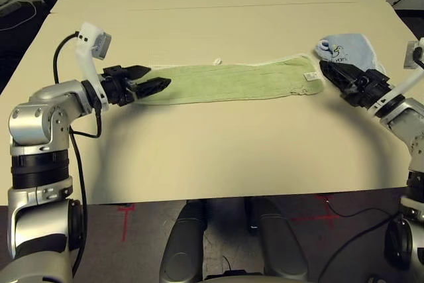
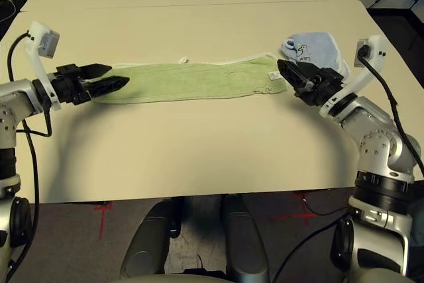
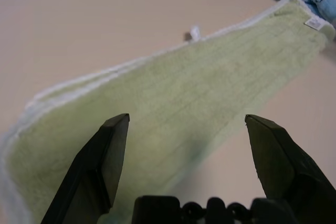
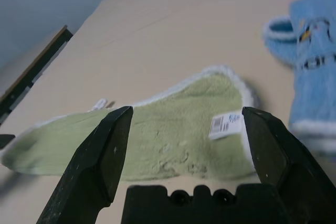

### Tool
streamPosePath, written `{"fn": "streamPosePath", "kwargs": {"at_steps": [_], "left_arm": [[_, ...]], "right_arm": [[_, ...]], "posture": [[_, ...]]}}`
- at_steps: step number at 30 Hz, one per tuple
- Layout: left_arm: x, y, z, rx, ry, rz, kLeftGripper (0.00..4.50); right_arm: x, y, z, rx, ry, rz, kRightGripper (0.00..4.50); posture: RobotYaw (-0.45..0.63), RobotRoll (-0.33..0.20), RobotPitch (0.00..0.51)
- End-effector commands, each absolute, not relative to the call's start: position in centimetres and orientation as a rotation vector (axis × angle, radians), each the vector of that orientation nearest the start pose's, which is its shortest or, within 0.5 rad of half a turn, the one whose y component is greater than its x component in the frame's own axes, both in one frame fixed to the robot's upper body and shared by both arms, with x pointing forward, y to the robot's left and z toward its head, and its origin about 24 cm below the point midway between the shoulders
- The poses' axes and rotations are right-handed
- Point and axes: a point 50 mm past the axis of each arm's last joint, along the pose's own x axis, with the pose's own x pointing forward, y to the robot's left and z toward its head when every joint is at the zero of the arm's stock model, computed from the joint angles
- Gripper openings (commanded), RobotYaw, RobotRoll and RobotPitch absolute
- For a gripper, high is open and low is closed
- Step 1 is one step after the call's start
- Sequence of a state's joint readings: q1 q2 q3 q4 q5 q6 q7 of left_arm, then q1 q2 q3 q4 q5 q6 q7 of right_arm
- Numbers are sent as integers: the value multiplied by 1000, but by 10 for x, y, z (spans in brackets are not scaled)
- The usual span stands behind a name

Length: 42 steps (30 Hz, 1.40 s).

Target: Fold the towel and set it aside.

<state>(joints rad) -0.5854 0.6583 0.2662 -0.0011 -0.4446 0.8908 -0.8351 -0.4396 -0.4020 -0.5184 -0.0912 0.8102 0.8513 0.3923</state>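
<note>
Green towel folded into a long strip on the table, an end effector at each end.

The towel point(image 1: 228, 82) lies flat as a narrow band across the middle of the table point(image 1: 218, 157), running side to side, its white loop point(image 1: 216, 61) on the far long edge and a white label point(image 1: 309, 76) near its right end. The left end effector point(image 1: 154, 79) hovers over the towel's left end, fingers apart, holding nothing. The right end effector point(image 1: 329, 71) sits just beside the right end, fingers apart, empty. A pale blue towel point(image 1: 348, 48) lies folded just beyond it, toward the table's right edge.
</note>
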Motion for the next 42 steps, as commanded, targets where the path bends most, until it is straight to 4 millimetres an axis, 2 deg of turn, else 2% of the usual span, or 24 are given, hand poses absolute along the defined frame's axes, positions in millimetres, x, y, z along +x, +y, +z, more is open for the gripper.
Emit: {"fn": "streamPosePath", "kwargs": {"at_steps": [1,7,14,20,27,32,42], "left_arm": [[302,242,198,-18,186,-655,4464],[302,242,192,3,182,-639,4464],[298,239,185,102,191,-834,4464],[301,239,175,236,182,-949,4464],[307,238,170,364,111,-1009,4464],[311,238,170,364,80,-1017,4464],[311,236,169,360,96,-1034,4464]], "right_arm": [[285,-248,170,567,16,376,4485],[278,-244,157,666,52,322,4485],[277,-241,155,654,76,326,4485],[277,-240,151,710,113,304,4485],[264,-248,139,869,172,267,4485],[258,-249,134,901,197,247,4485],[274,-235,130,959,212,231,4485]], "posture": [[59,0,222],[58,0,223],[56,0,223],[52,0,224],[49,0,225],[46,0,225],[40,0,226]]}}
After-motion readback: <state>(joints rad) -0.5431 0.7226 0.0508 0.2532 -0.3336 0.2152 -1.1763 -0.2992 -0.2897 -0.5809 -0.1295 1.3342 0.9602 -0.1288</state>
